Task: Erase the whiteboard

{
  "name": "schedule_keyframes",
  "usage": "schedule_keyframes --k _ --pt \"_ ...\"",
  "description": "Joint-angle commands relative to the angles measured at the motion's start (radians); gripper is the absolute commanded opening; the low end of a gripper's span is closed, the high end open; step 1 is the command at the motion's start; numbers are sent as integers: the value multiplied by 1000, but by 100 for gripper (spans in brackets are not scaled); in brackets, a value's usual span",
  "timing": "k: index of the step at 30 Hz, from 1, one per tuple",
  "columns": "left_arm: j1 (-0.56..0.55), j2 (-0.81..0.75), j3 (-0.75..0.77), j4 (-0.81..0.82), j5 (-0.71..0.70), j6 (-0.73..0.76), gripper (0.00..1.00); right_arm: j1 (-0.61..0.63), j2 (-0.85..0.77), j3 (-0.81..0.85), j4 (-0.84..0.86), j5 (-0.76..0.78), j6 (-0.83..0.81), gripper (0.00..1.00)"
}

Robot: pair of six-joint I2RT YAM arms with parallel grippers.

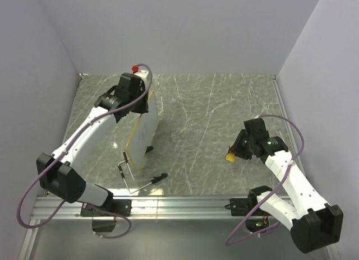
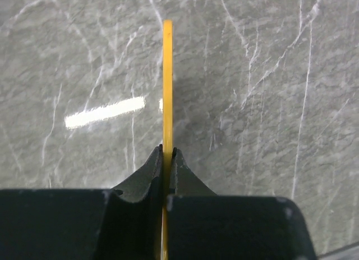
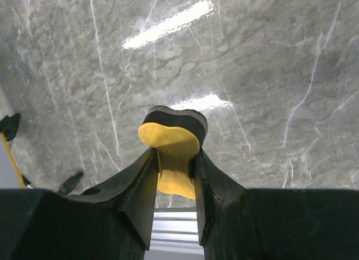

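Top camera first: one whiteboard [image 1: 147, 131] is standing on edge at the left of the table [image 1: 224, 103], tilting a little and showing a white face with a thin yellow frame. The left pincer [image 1: 145, 103] is gripping its far upper edge. One bent wire piece [image 1: 159, 177] with black tips is lying just nearer. Well apart on the right, the right pincer [image 1: 233, 151] is carrying one small yellow eraser [image 1: 230, 157].

Left wrist camera: the fingers [image 2: 150, 170] are squeezing the board's yellow rim, edge-on as a thin line.

Right wrist camera: the fingers [image 3: 143, 176] are clamping the eraser, a yellow body with a black layer on its far side.
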Motion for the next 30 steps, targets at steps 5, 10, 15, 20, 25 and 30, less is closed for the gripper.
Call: schedule_keyframes --k 5,10,15,20,25,30 --pt "9 -3 134 -133 20 -227 0 -2 5 21 35 -2 -13 0" --pt "9 -14 128 -170 26 -328 0 -2 4 17 35 -3 -16 0" --pt "6 0 53 -182 -12 -322 0 -3 -4 -2 38 -4 -26 0" --pt "-25 4 -9 -193 -47 -373 0 -3 -21 -12 24 7 -38 0" --pt "-74 66 7 -247 -101 -433 0 -3 -27 -17 21 4 -42 0" --pt "-91 95 -10 -238 -73 -442 4 -3 -19 -11 18 6 -49 0"
